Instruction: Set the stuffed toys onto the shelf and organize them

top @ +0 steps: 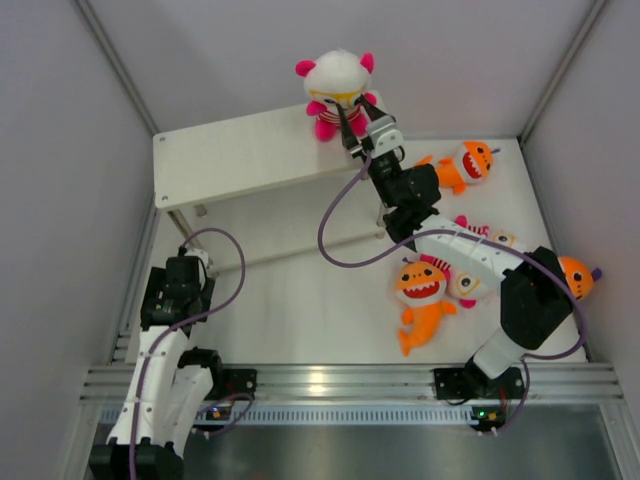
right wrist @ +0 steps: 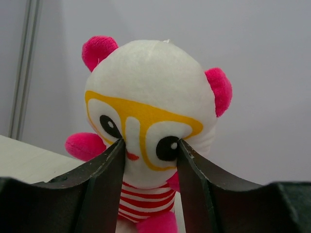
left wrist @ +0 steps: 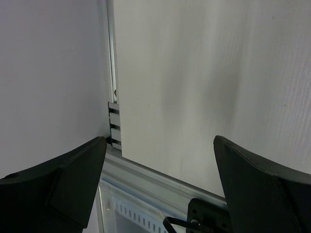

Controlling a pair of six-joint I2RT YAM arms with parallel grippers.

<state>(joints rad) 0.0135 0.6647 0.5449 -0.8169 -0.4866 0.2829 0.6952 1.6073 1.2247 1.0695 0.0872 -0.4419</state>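
Observation:
A white-headed bear (top: 338, 85) with pink ears, yellow glasses and a striped shirt sits upright on the right end of the white shelf (top: 245, 155). My right gripper (top: 346, 120) is opening at its face. In the right wrist view the fingers (right wrist: 109, 170) are at both sides of the bear's (right wrist: 150, 82) face, with the gripper (right wrist: 149, 141) centred on it. Three orange sharks lie on the table: one far right (top: 468, 163), one at mid right (top: 422, 295), one at the right edge (top: 578, 277). Two more bears (top: 490, 236) (top: 466, 285) are partly hidden under the right arm. My left gripper (top: 183, 275) (left wrist: 160, 141) is open and empty at the near left.
The shelf's thin metal legs (top: 300, 250) run across the table's middle. Grey walls close in both sides and the back. An aluminium rail (top: 330, 380) runs along the near edge. The shelf top (right wrist: 29, 162) stretches left of the bear.

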